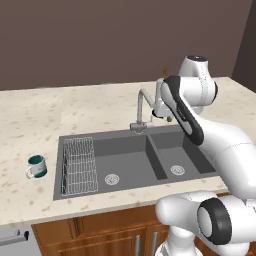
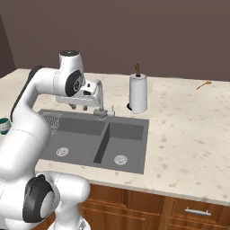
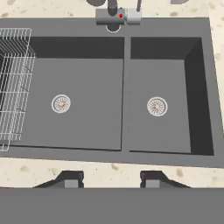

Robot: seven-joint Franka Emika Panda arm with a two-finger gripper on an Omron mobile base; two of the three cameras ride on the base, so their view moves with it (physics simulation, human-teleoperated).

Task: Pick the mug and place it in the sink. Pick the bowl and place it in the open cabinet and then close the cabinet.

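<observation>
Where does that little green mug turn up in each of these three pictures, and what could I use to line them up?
Left base view: the mug stands on the counter, left of the sink, beside the wire rack.
Right base view: a sliver of it at the far left edge, behind the arm.
Hand view: not in this picture.
Shared landmark: the tap behind the divider between the basins.

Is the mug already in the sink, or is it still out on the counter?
Out. The mug stands upright on the counter, left of the sink, beyond the wire rack. Both basins are empty.
</observation>
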